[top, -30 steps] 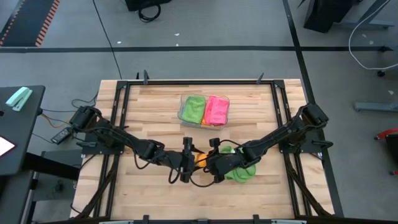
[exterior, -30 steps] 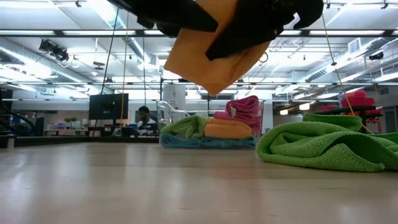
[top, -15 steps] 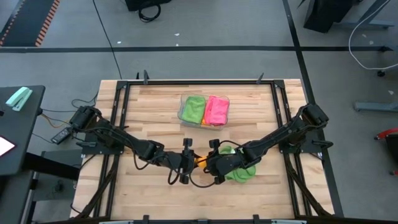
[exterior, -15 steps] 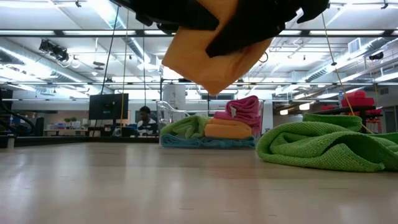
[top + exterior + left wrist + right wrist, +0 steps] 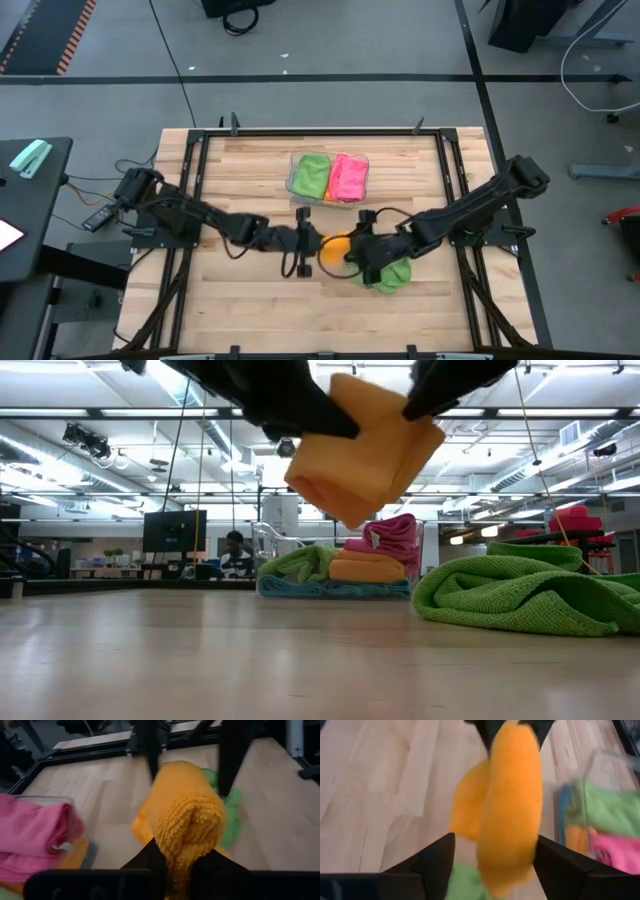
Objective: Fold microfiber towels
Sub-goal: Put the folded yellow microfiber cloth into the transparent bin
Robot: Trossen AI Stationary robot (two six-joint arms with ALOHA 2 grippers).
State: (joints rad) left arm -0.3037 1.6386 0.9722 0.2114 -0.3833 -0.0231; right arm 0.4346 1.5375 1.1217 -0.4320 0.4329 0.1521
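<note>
Two grippers are met above the middle of the table point(image 5: 250, 300). An orange towel point(image 5: 365, 445) is held in the air, pinched by the nearly closed fingers of the left gripper point(image 5: 180, 862). The right gripper point(image 5: 492, 845) is spread wide around it, not gripping. A green towel point(image 5: 520, 595) is lain crumpled on the wood beside. Farther back, folded towels are kept in a clear tray point(image 5: 293, 180).

Bright, even overhead light; ceiling strips point(image 5: 90, 412) glare in low view. Shadows on table point(image 5: 250, 300) faint. Both wrist views motion-blurred: orange towel point(image 5: 512, 795) smeared, tray point(image 5: 600, 800) soft. Low view: near tabletop out of focus, arms silhouetted.
</note>
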